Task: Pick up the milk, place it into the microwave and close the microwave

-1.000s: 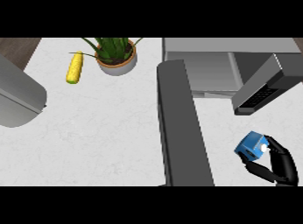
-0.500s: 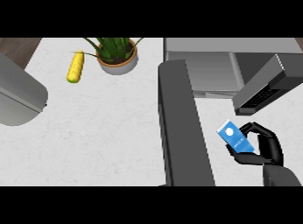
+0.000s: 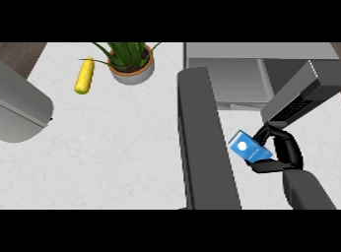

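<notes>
The milk [image 3: 248, 147] is a small blue carton with a white round mark. My right hand [image 3: 281, 150] is curled round it, holding it above the counter just in front of the microwave's opening. The microwave [image 3: 235, 74] is a grey box at the upper right with its inside showing. Its door [image 3: 204, 138] is swung open and stretches as a long dark slab toward the view's lower edge, left of the milk. The black control panel [image 3: 297, 106] sits to the right of the opening. A big grey object stands at the left; my left hand is out of view.
A yellow corn cob [image 3: 84, 76] lies at the counter's back left. Beside it stands a potted plant [image 3: 130, 61] in a whitish-grey pot with an orange rim. White marbled counter [image 3: 108, 147] spreads left of the open door.
My right hand has carried the milk up and away from the view's lower edge, toward the microwave opening. The door, corn and plant stay put.
</notes>
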Robot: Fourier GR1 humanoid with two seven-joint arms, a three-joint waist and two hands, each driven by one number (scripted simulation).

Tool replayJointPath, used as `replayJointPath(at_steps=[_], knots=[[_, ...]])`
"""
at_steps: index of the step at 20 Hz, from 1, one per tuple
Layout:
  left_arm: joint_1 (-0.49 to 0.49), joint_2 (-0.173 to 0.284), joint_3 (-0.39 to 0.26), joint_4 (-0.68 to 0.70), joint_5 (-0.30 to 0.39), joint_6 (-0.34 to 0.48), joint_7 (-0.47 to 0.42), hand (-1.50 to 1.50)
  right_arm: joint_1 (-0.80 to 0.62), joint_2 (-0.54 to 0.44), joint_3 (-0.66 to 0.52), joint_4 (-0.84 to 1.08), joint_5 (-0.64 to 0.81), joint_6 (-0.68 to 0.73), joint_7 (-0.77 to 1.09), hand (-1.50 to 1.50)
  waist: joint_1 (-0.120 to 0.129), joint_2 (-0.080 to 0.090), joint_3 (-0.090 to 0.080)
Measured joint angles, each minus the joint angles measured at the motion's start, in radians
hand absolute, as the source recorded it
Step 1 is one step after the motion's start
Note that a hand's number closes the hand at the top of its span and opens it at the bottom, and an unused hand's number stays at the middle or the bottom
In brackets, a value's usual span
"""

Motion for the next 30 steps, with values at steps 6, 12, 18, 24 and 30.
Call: replayJointPath(at_steps=[6,12,18,24,30], knots=[[0.02,-0.001,0.027,0.014,0.015,-0.012,-0.004,-1.5,0.028,0.055,0.06,-0.155,-0.004,0.005,0.05,1.5,-0.009,-0.004,-0.001],[0.024,0.006,0.079,0.007,0.063,-0.035,0.017,-1.5,0.004,0.107,0.092,-0.308,-0.007,-0.059,0.2,1.5,-0.01,-0.003,-0.001],[0.008,0.006,0.102,0.021,0.078,-0.056,0.021,-1.5,-0.108,0.122,0.097,-0.31,0.02,-0.153,0.307,1.5,-0.003,0.001,0.0],[-0.009,0.006,0.119,0.043,0.082,-0.077,0.024,-1.5,-0.277,0.103,0.109,-0.184,0.107,-0.27,0.385,1.5,0.007,0.005,0.0],[-0.046,0.012,0.115,0.061,0.072,-0.079,0.032,-1.5,-0.45,0.083,0.079,0.027,0.168,-0.404,0.397,1.5,0.027,0.014,0.001]])
